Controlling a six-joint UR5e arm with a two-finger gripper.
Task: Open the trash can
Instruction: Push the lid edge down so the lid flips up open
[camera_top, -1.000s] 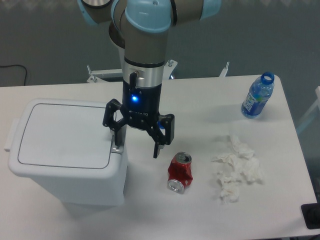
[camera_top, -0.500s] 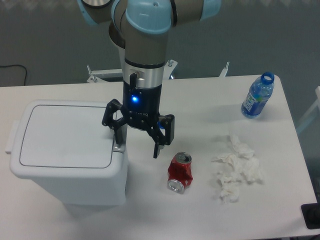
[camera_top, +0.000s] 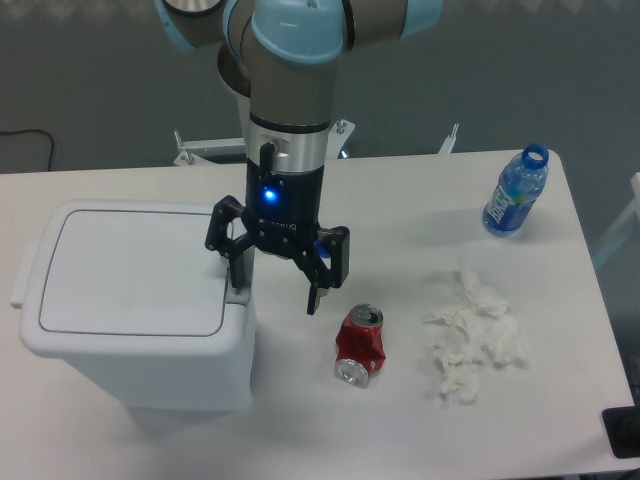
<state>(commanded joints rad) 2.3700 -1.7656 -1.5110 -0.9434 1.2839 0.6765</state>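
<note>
Starting at the worktop's (camera_top: 400, 190) left edge, you have the trash can (camera_top: 130, 300) sitting there, upright, its flat lid (camera_top: 125, 270) down and shut, so the opening itself is not yet done. At the right rim of that lid sits the grey push-button tab (camera_top: 237, 292), and your hand (camera_top: 276, 277) hangs right over it, fingers spread apart and holding nothing. The left finger (camera_top: 237, 262) is at the tab, touching it or just above it; from this view you cannot tell which. The right finger (camera_top: 318, 285) hangs free over bare worktop beside the bin.

You look to be at the pressing step: lined up on the button, release not yet sprung. The next move likely calls for a straight push down through that left finger, kept square on the tab so it does not slide off toward the lid or the bin's side.

Further right, near the front edge, lies a crushed red soda can (camera_top: 360, 345), then crumpled tissues (camera_top: 472, 335), and a blue water bottle (camera_top: 515, 192) near the back right corner. All are apart from the hand.
</note>
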